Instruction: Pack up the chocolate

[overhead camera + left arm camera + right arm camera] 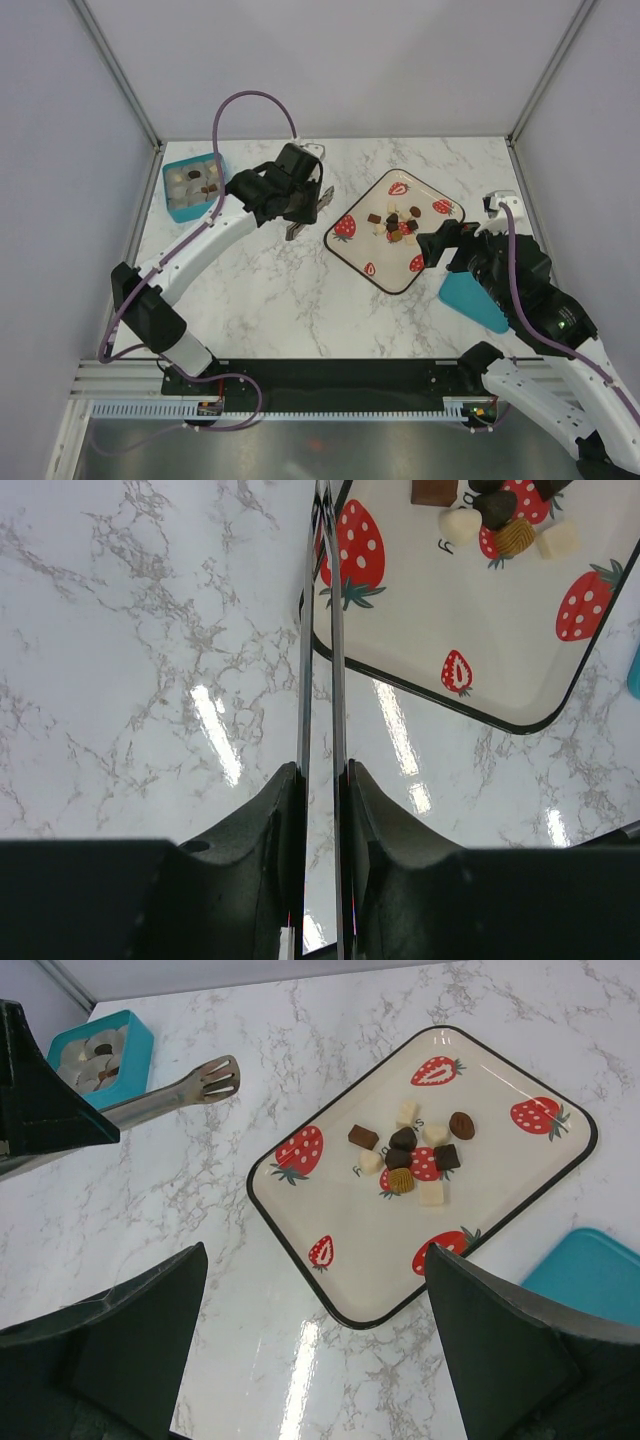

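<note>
Chocolate [405,1155] lies heaped in the middle of the strawberry tray [360,1250], pieces touching. Seen from overhead, nearest us at the tray's 4 o'clock, the right gripper [315,1260] hangs wide open and empty beside the teal lid [590,1270]. At the tray's 9 o'clock the left gripper [322,780] clamps the tongs [190,1085], tips pinched together. Farthest, at 10 o'clock, the teal box [170,195] holds a few pieces. Risks we flag: pinched tips shove the heap, grab two pieces, or a smooth piece slips out mid-carry.
</note>
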You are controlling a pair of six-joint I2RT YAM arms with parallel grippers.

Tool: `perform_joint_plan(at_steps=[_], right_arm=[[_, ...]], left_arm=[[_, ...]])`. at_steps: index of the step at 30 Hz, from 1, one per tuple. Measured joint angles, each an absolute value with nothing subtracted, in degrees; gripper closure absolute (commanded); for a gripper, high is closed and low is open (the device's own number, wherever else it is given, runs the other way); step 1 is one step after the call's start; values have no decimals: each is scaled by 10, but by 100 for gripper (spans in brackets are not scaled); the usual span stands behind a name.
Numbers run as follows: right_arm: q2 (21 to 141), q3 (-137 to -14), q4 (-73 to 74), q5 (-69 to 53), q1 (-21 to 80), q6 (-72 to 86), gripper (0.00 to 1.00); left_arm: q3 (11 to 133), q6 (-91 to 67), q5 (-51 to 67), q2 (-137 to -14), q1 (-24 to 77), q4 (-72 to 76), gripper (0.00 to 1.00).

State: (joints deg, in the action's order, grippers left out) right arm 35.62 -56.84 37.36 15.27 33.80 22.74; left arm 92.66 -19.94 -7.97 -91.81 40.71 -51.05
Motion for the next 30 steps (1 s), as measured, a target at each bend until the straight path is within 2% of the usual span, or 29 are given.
perform_joint_plan(at_steps=[10,15,21,30], right_arm=[[349,-568,373,151,338,227,2],[348,-568,373,151,338,228,2],[348,-566,373,150,338,230,2],[348,-565,372,150,338,231,2]], left_arm=[[919,-200,-74,-909,362,-522,71],[918,-199,-48,-907,339,-521,65],[896,-199,-11,-908,396,-486,57],[908,-189,0,-1011,468,-428,55]])
